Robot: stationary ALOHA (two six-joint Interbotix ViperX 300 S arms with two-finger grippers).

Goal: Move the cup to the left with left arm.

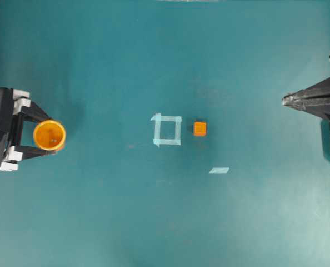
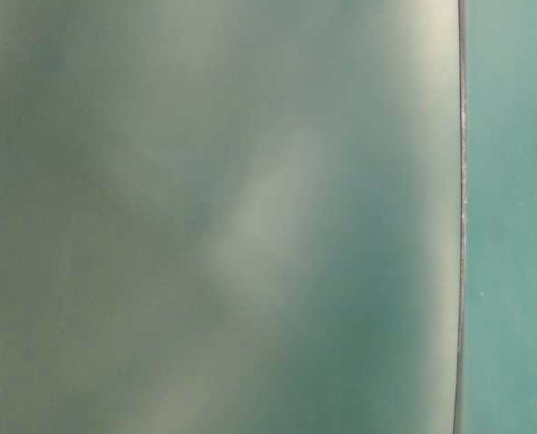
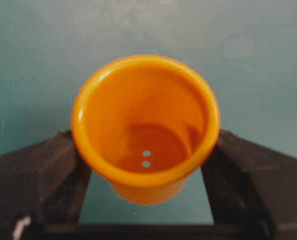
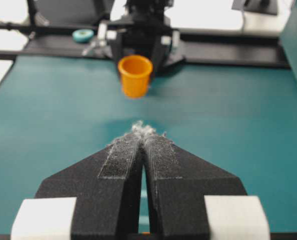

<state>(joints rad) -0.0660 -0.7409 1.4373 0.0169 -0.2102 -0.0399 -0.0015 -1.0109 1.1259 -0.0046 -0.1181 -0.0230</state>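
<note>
A teal table (image 1: 154, 222) lies under me, with a pale tape square (image 1: 166, 130) at its middle and a small orange cube (image 1: 199, 128) just beside it. At the far left edge my left gripper (image 1: 45, 136) holds the cup (image 1: 49, 135) between both fingers, upright. My left wrist view shows two small holes in the cup's floor. My right gripper (image 4: 142, 137) rests pinched together, empty, pointing across at the cup. The table-level view is only a greenish blur.
</note>
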